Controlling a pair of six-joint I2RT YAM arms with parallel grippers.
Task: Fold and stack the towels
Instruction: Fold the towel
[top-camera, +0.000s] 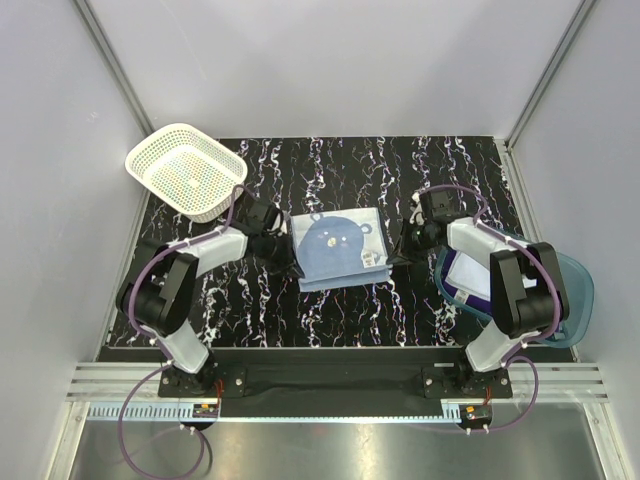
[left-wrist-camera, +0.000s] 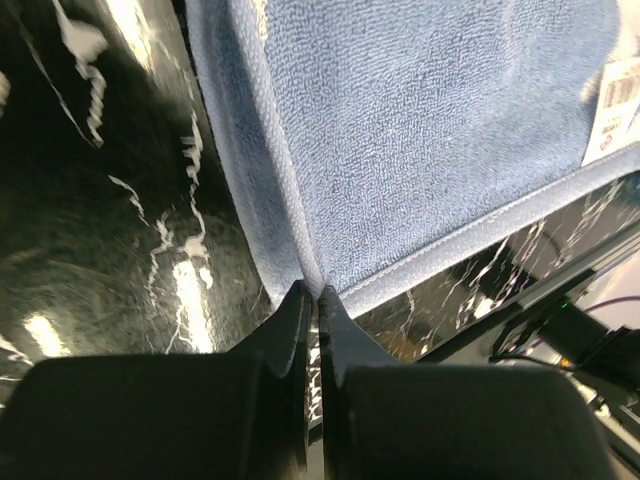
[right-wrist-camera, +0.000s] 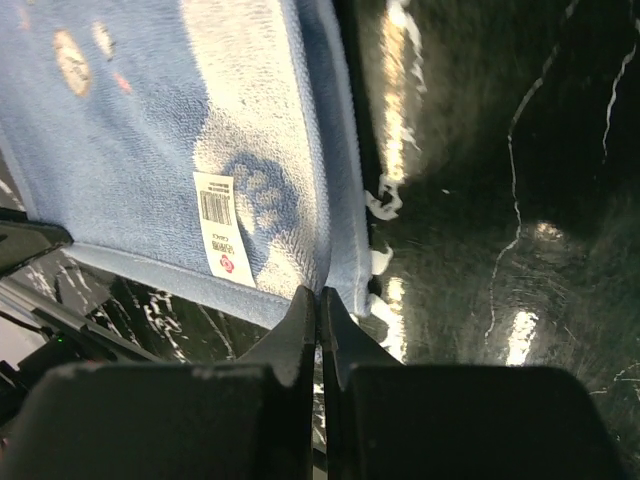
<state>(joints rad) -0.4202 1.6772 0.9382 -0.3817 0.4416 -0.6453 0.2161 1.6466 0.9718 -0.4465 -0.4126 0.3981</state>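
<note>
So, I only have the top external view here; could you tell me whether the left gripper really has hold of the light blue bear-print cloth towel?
Observer: Yes. In the left wrist view the left gripper has its jaws shut on a corner of the light blue bear-print cloth towel.
Operator: Thank you. And the right one?
Observer: The right gripper is shut too, pinching the hem at another corner of the towel.
Operator: Is anything near that corner?
Observer: A white barcode label with a red mark lies flat on the cloth beside it.
</note>
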